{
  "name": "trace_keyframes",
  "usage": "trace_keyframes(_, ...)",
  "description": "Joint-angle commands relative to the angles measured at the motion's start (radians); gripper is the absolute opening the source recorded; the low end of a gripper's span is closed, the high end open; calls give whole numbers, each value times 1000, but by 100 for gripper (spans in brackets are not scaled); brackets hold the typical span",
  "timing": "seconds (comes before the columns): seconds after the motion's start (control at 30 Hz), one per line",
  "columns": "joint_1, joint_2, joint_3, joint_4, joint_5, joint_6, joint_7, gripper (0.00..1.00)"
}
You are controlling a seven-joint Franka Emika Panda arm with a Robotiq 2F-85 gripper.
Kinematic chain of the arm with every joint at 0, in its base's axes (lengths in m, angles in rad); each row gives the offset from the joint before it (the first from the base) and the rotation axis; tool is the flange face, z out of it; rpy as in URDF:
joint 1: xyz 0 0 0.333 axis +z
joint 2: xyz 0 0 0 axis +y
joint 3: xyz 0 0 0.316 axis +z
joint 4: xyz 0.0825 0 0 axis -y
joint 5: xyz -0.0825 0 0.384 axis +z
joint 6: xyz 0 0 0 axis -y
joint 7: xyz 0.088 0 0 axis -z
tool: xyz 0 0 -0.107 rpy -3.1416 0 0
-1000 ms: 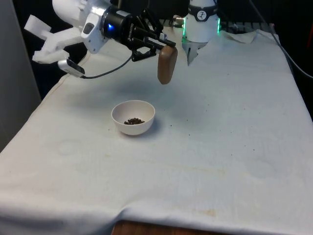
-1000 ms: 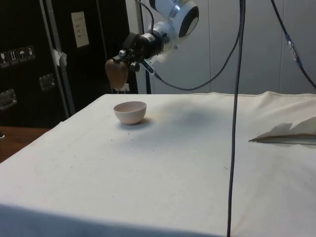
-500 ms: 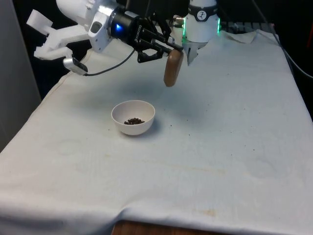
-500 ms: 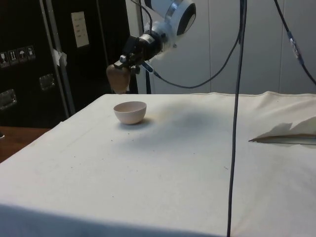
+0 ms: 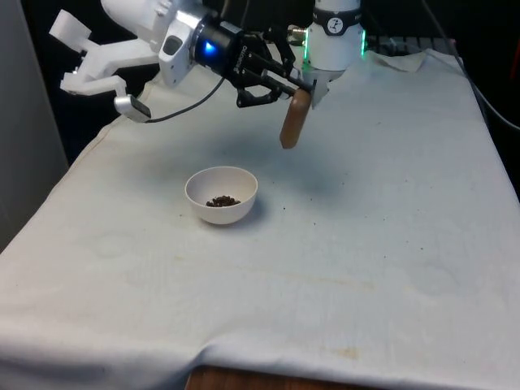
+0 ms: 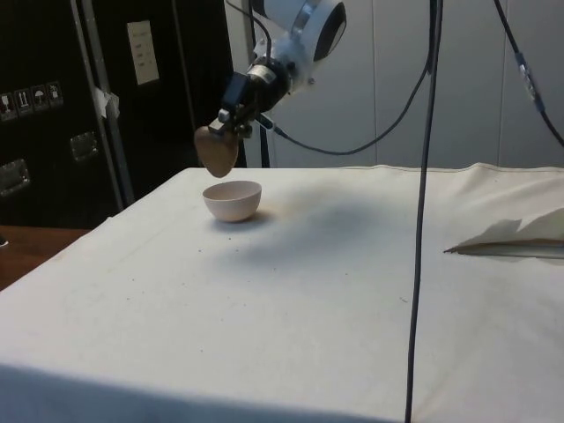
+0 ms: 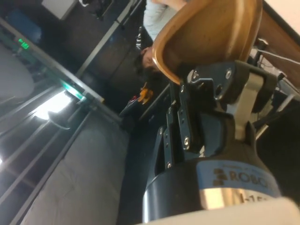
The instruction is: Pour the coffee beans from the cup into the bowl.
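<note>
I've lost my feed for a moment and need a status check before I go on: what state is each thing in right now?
Cup: brown, held in the air, tipped over, past the bowl on the front view's right.
Bowl: white, upright on the cloth, coffee beans in its bottom.
Gripper: jaws shut on the cup's rim.
White cloth: spread over the table, a few dark specks near the bowl.

Table cloth [image 5: 390, 244]: white, creased, covering the table.
Cable [image 6: 423, 211]: dark, hanging down in front of the cloth.
Sheet [image 6: 520, 236]: pale, possibly paper, on the cloth.
</note>
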Motion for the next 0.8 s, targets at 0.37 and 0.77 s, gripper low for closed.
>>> trace_keyframes(0.37, 21, -26, 18, -16, -74, 84, -39, 1)
trace_keyframes(0.77, 24, -32, 35, -15, -137, 128, -65, 1)
